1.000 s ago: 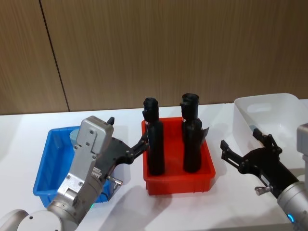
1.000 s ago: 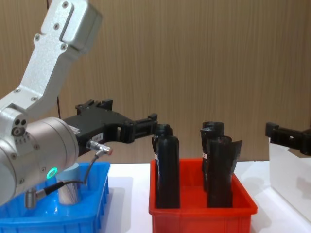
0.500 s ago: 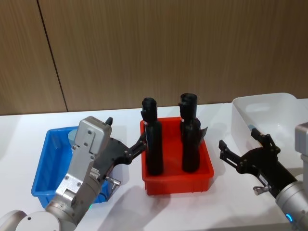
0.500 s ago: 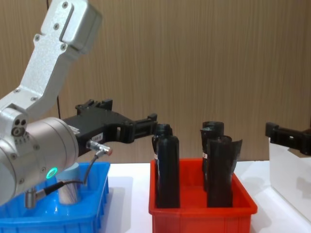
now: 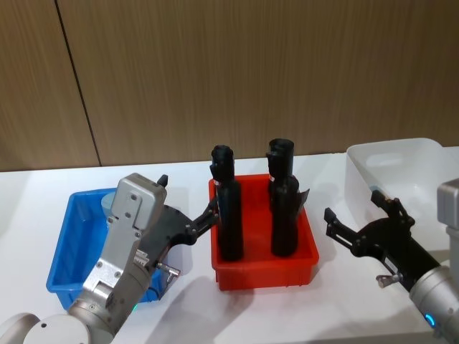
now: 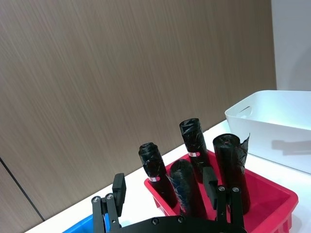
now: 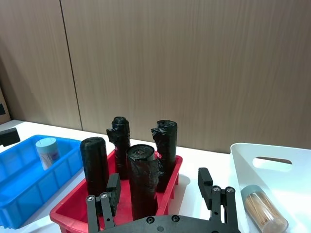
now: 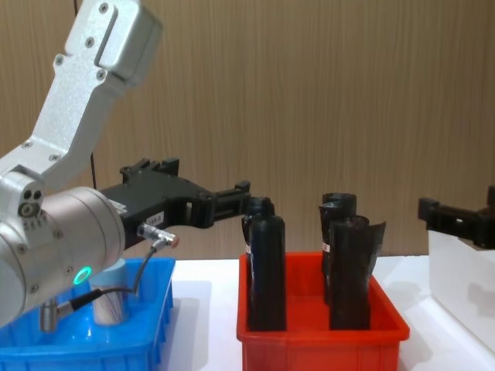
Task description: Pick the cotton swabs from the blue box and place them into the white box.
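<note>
The blue box sits at the table's left. One cotton swabs jar with a pale blue lid stands in it, showing as the jar behind my left arm. Another cotton swabs jar lies inside the white box at the right. My left gripper hangs open and empty over the blue box's right end, beside the red bin. My right gripper is open and empty, in the air between the red bin and the white box.
A red bin in the middle holds four tall black rolls. It stands between the two boxes, close to both grippers. A wood-panel wall runs behind the white table.
My right gripper has drifted slightly left, toward the red bin. The left arm and the jars have not moved.
</note>
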Controlling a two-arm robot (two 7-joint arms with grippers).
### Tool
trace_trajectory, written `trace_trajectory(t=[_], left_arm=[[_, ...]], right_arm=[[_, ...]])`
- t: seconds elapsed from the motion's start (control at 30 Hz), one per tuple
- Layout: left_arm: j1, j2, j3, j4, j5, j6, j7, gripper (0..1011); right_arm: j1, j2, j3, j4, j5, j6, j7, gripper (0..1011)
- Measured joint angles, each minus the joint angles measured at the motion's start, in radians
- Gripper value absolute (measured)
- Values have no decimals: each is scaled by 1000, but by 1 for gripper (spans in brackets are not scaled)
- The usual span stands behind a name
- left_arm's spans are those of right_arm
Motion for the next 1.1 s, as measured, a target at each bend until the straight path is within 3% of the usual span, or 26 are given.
trace_trajectory(t=[1.1], left_arm=[[0,0,0,0,0,0,0,1004]], right_arm=[[242,-36,18,337,22,-30,362,1001]])
